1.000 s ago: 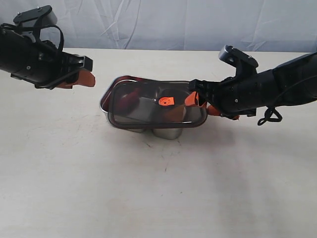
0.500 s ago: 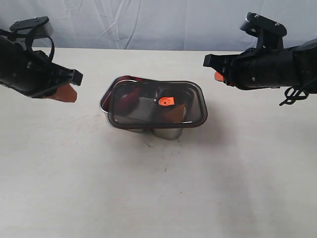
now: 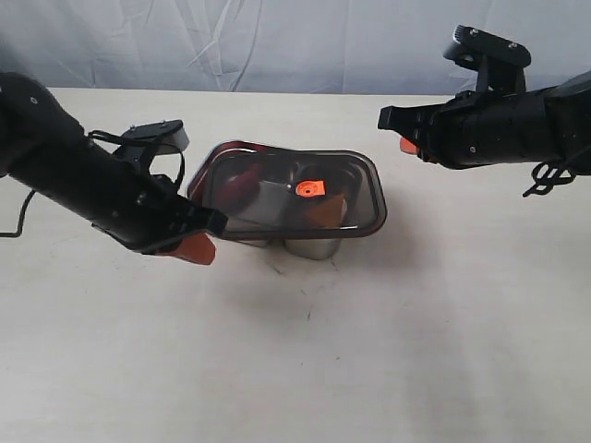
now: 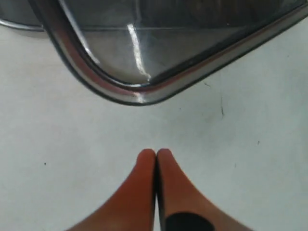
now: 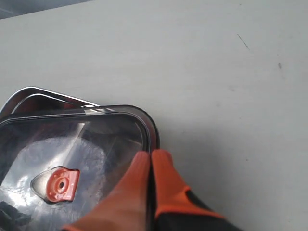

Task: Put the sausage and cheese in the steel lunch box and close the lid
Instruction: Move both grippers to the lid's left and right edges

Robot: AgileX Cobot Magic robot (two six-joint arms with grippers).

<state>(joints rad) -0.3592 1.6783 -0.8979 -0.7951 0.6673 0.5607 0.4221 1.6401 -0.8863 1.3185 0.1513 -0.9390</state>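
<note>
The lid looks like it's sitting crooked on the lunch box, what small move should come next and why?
Probably nudge the lid square with the shut left gripper, near its corner. The lid sits skewed: the steel lunch box rim shows past its far left edge. The right gripper is shut and raised clear.

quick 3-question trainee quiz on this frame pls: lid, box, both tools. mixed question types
1. True or false: the dark translucent rounded-rectangle lid sits square on the shiny steel lunch box.
2. Multiple choice: the left tool is A) clamped on the lid, B) shut and empty beside the box's near corner, C) open above the small orange centre tab.
3. Fill in: the right tool is ____ and holds nothing.

Key
1. False: the lid lies askew, with the box's rim showing past it at the far left corner.
2. B: its orange fingertips meet over bare table, apart from the box.
3. shut
</note>
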